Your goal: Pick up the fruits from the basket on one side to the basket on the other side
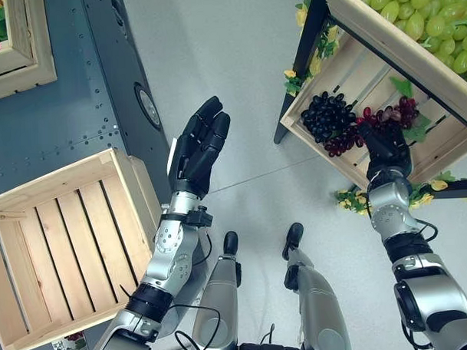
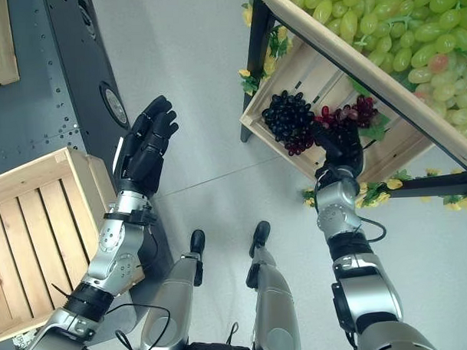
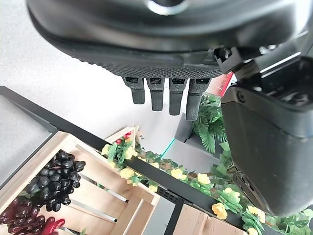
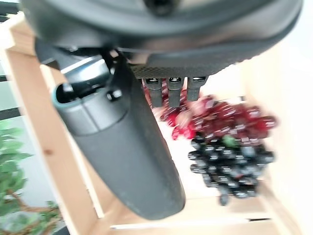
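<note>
Here, the right robot hand (image 1: 385,148) reaches into the slatted wooden crate (image 1: 345,71) on the robot's right, its fingers (image 4: 168,92) extended and relaxed just above a red grape bunch (image 4: 220,117), holding nothing. A black grape bunch (image 1: 327,118) lies beside the red one in the same crate. The left robot hand (image 1: 200,148) hangs open over the floor, beside the empty wooden crate (image 1: 63,246) on the left. Green grapes (image 2: 401,31) fill the shelf above.
</note>
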Robot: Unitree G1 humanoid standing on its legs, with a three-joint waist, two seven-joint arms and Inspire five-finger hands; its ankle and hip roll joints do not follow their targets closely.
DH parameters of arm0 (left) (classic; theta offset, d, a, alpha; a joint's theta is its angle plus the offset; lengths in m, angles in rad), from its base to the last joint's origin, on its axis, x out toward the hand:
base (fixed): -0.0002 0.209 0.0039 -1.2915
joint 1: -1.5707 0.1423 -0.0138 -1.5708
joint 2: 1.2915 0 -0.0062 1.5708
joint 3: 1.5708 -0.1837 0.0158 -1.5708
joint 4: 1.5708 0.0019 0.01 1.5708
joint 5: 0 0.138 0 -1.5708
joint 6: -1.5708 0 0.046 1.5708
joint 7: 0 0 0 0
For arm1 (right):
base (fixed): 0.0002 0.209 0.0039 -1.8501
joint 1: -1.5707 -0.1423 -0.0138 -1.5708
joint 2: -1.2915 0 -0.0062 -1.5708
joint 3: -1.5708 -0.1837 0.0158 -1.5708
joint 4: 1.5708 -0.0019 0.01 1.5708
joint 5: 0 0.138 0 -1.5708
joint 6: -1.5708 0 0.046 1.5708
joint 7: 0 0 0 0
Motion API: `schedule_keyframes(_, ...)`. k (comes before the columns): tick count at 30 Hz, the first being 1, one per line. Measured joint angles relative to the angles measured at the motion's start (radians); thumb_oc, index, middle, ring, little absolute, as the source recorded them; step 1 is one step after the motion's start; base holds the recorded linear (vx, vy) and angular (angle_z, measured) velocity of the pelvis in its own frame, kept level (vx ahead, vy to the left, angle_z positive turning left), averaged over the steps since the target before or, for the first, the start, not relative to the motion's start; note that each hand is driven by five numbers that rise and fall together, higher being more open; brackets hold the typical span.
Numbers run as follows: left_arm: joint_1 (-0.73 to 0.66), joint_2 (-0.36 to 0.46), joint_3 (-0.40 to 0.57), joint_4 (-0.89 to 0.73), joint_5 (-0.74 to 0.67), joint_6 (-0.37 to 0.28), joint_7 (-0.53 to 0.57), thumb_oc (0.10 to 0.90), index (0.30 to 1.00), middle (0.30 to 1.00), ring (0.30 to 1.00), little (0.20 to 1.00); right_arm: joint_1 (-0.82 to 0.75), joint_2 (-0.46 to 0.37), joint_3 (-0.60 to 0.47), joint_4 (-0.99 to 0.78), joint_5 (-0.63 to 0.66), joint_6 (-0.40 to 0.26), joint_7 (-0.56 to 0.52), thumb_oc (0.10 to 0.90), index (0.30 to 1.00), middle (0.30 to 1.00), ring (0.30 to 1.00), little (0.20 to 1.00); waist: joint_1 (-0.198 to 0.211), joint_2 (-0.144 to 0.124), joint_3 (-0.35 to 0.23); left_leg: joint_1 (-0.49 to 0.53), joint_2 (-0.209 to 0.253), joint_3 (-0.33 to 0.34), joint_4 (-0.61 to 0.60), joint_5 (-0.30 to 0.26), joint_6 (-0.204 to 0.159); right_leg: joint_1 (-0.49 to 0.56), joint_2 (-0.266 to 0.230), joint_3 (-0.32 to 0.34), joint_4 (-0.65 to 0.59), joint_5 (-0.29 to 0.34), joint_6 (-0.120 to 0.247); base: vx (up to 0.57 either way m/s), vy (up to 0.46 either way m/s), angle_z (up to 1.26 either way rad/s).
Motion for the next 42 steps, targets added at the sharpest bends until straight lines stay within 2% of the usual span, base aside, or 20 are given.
schedule_keyframes(9, 0.007, 0.012, -0.008, 0.0, -0.032, 0.003, -0.001, 0.8, 0.9, 0.9, 0.9, 0.9, -0.017, -0.039, -0.015, -0.024, -0.082, -0.008, -0.08, 0.8, 0.9, 0.9, 0.9, 0.9, 0.0, -0.003, 0.0, 0.006, 0.0, 0.0, 0.004, -0.001, 0.002, 0.018, 0.001, 0.0, -0.019, 0.009, 0.004, 0.0, 0.0, 0.0)
schedule_keyframes(11, 0.02, 0.012, -0.01, 0.0, -0.033, 0.011, -0.002, 0.8, 0.9, 0.9, 0.9, 0.9, -0.015, -0.042, -0.015, -0.026, -0.121, 0.004, -0.083, 0.8, 0.9, 0.9, 0.9, 0.9, -0.003, -0.003, 0.0, 0.023, -0.001, 0.0, 0.002, -0.003, 0.004, 0.033, 0.001, 0.001, -0.021, 0.01, 0.004, 0.02, 0.037, -0.01)
schedule_keyframes(17, 0.034, 0.012, -0.009, 0.0, -0.035, 0.011, -0.004, 0.8, 0.9, 0.9, 0.9, 0.9, 0.048, -0.049, -0.011, -0.105, -0.122, 0.068, -0.056, 0.8, 0.9, 0.9, 0.9, 0.9, 0.001, -0.004, 0.001, 0.106, -0.005, 0.002, -0.031, -0.004, 0.006, 0.115, 0.0, 0.0, -0.05, 0.012, 0.007, 0.05, 0.068, 0.01)
schedule_keyframes(19, 0.049, 0.011, -0.004, -0.001, -0.035, 0.013, -0.003, 0.8, 0.9, 0.9, 0.9, 0.9, 0.089, -0.038, -0.008, -0.145, -0.128, 0.088, -0.008, 0.8, 0.9, 0.9, 0.9, 0.9, 0.001, -0.007, 0.0, 0.147, -0.007, 0.002, -0.051, -0.005, 0.01, 0.158, 0.0, -0.001, -0.072, 0.014, 0.011, 0.08, 0.123, 0.0)
schedule_keyframes(22, 0.082, 0.0, 0.024, -0.005, -0.038, 0.052, 0.0, 0.8, 0.9, 0.9, 0.9, 0.9, 0.181, -0.017, 0.033, -0.237, -0.184, 0.13, 0.117, 0.8, 0.9, 0.9, 0.9, 0.9, -0.001, -0.01, -0.001, 0.215, -0.014, 0.001, -0.088, -0.003, 0.012, 0.226, -0.003, -0.001, -0.112, 0.01, 0.019, 0.09, 0.129, -0.02)
schedule_keyframes(25, 0.126, -0.002, 0.064, -0.023, -0.04, 0.12, 0.002, 0.8, 0.9, 0.9, 0.9, 0.9, 0.279, 0.027, 0.105, -0.35, -0.239, 0.178, 0.274, 0.8, 0.9, 0.9, 0.9, 0.9, -0.001, -0.026, -0.005, 0.265, -0.025, -0.001, -0.155, 0.019, 0.014, 0.261, -0.01, -0.007, -0.141, 0.012, 0.023, 0.12, 0.173, 0.06)
schedule_keyframes(27, 0.158, -0.002, 0.071, -0.029, -0.04, 0.147, -0.001, 0.8, 0.9, 0.9, 0.9, 0.9, 0.326, 0.063, 0.123, -0.387, -0.26, 0.199, 0.332, 0.8, 0.9, 0.9, 0.9, 0.9, 0.001, -0.029, -0.005, 0.299, -0.026, -0.004, -0.189, 0.028, 0.013, 0.283, -0.011, -0.009, -0.141, 0.009, 0.027, 0.08, 0.164, 0.1)
schedule_keyframes(29, 0.208, -0.011, 0.086, -0.03, -0.033, 0.182, -0.01, 0.8, 0.9, 0.9, 0.9, 0.9, 0.384, 0.08, 0.156, -0.424, -0.277, 0.228, 0.449, 0.8, 0.9, 0.9, 0.9, 0.9, 0.007, -0.029, -0.006, 0.341, -0.033, -0.012, -0.229, 0.037, 0.016, 0.313, -0.017, -0.012, -0.144, 0.002, 0.031, 0.11, 0.239, 0.1)
schedule_keyframes(32, 0.238, -0.015, 0.114, -0.029, -0.03, 0.216, -0.017, 0.8, 0.9, 0.9, 0.9, 0.9, 0.414, 0.09, 0.165, -0.44, -0.341, 0.24, 0.535, 0.8, 0.9, 0.9, 0.9, 0.9, 0.012, -0.032, -0.008, 0.373, -0.042, -0.026, -0.256, 0.044, 0.023, 0.339, -0.026, -0.029, -0.154, 0.003, 0.032, 0.1, 0.218, 0.15)
schedule_keyframes(35, 0.283, -0.02, 0.141, -0.029, -0.03, 0.248, -0.024, 0.8, 0.9, 0.9, 0.9, 0.9, 0.463, 0.09, 0.183, -0.46, -0.362, 0.241, 0.58, 0.8, 0.9, 0.9, 0.9, 0.9, 0.012, -0.03, -0.033, 0.394, -0.041, -0.041, -0.283, 0.045, 0.032, 0.358, -0.03, -0.036, -0.137, 0.003, 0.031, 0.06, 0.109, 0.2)
schedule_keyframes(38, 0.303, -0.024, 0.138, -0.024, -0.03, 0.268, -0.051, 0.8, 0.9, 0.9, 0.9, 0.9, 0.502, 0.091, 0.19, -0.46, -0.36, 0.24, 0.593, 0.8, 0.9, 0.9, 0.9, 0.9, -0.002, -0.009, -0.052, 0.41, -0.028, -0.086, -0.282, 0.049, 0.044, 0.324, -0.037, -0.033, 0.006, -0.005, 0.035, 0.11, -0.022, 0.42)
schedule_keyframes(39, 0.307, -0.027, 0.137, -0.021, -0.032, 0.286, -0.065, 0.8, 0.9, 0.9, 0.9, 0.9, 0.528, 0.094, 0.201, -0.46, -0.359, 0.239, 0.593, 0.8, 0.9, 0.9, 0.9, 0.9, -0.004, -0.007, -0.07, 0.429, -0.025, -0.11, -0.284, 0.055, 0.05, 0.292, -0.049, -0.031, 0.094, -0.022, 0.049, 0.12, -0.17, 0.45)
schedule_keyframes(40, 0.323, -0.027, 0.136, -0.02, -0.033, 0.296, -0.072, 0.8, 0.9, 0.9, 0.9, 0.9, 0.559, 0.098, 0.226, -0.459, -0.36, 0.239, 0.593, 0.8, 0.9, 0.9, 0.9, 0.9, 0.002, -0.017, -0.107, 0.428, -0.032, -0.123, -0.292, 0.058, 0.055, 0.263, -0.066, -0.026, 0.142, -0.049, 0.061, 0.12, -0.182, 0.42)
schedule_keyframes(42, 0.354, -0.027, 0.138, -0.002, -0.034, 0.3, -0.077, 0.8, 0.9, 0.9, 0.9, 0.9, 0.61, 0.122, 0.265, -0.457, -0.362, 0.237, 0.598, 0.8, 0.9, 0.9, 0.9, 0.9, -0.003, -0.02, -0.169, 0.429, -0.041, -0.164, -0.317, 0.07, 0.058, 0.264, -0.053, 0.048, 0.107, -0.068, 0.069, 0.07, -0.152, 0.53)
